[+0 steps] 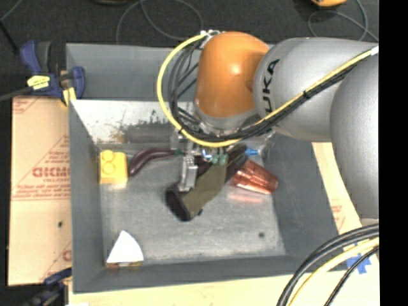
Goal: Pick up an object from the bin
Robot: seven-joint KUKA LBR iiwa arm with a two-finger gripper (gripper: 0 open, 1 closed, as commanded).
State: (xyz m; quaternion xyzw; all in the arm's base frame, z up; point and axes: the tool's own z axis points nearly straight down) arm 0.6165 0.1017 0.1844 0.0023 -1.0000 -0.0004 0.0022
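My gripper [188,176] hangs under the orange wrist cover, low over the middle of the bin. Right beside and below it lies an olive-green tube-like thing with a black end [199,195], slanting from the gripper down to the left. Its upper end is hidden under the wrist. A copper-coloured shiny piece [255,177] lies just to the right. A dark maroon curved piece [148,158] lies to the left, near the back wall.
A yellow studded brick [113,167] sits at the left wall. A white triangular piece [125,248] lies in the front left corner. A small blue thing [252,151] shows by the wrist at the back right.
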